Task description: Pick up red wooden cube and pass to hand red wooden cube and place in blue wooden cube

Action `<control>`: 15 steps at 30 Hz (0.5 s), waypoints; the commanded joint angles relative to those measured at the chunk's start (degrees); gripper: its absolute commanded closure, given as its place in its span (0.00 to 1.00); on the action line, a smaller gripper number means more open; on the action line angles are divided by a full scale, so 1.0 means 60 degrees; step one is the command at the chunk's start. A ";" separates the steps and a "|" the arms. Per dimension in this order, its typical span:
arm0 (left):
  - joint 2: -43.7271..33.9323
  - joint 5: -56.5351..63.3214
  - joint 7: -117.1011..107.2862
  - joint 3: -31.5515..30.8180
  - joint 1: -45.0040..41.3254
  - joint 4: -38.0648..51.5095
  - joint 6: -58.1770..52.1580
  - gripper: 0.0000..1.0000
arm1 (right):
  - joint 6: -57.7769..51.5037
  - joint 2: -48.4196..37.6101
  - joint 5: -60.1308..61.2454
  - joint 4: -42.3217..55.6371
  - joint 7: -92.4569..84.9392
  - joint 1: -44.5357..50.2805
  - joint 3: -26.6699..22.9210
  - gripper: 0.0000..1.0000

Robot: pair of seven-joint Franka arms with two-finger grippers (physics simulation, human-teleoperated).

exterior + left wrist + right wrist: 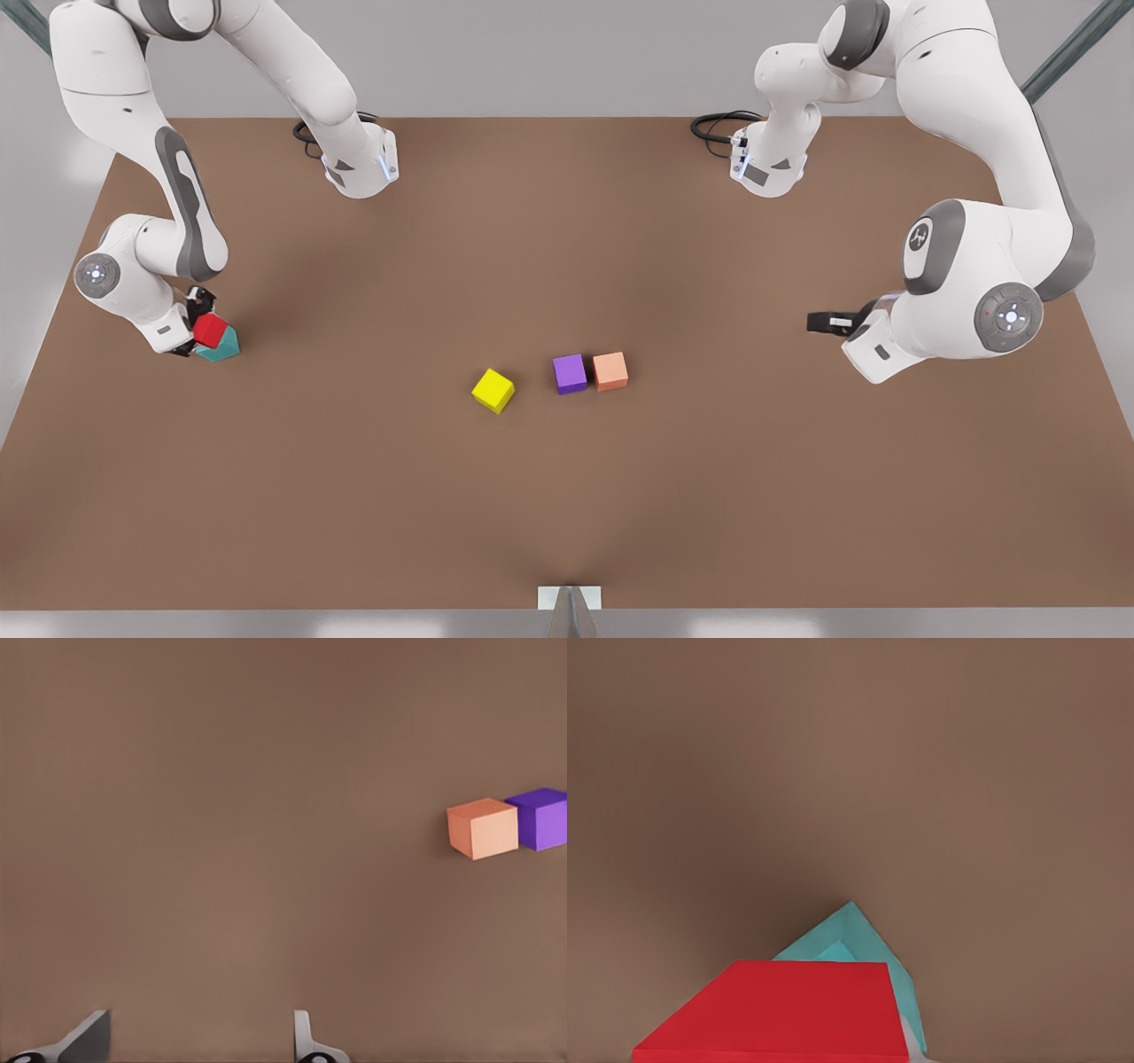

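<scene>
Holding red wooden cube (210, 330), right gripper (197, 324) apparently shut; left gripper (819, 322) spread, empty; five cubes

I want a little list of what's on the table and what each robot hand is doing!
red wooden cube: held in the right gripper, over the blue wooden cube
blue wooden cube: on the table at the front view's left, tilted
yellow cube: alone near the middle
purple cube: beside the salmon-orange cube
left gripper: open, holding nothing, waiting at the front view's right
table: brown
</scene>
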 commanded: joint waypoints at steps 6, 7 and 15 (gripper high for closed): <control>-0.0006 -0.0179 -0.0390 -0.0007 0.0004 0.0004 -0.0185 0.00 | 0.0440 0.0019 -0.0006 -0.0052 0.0825 0.0000 -0.0088 0.00; -0.0006 -0.0194 -0.0390 -0.0007 0.0019 0.0004 -0.0185 0.00 | 0.0425 0.0004 -0.0006 -0.0038 0.0825 0.0000 -0.0088 0.00; -0.0006 -0.0194 -0.0390 -0.0007 0.0019 0.0004 -0.0185 0.00 | -0.0717 -0.0508 0.0272 0.0123 0.0796 0.0044 0.0030 0.00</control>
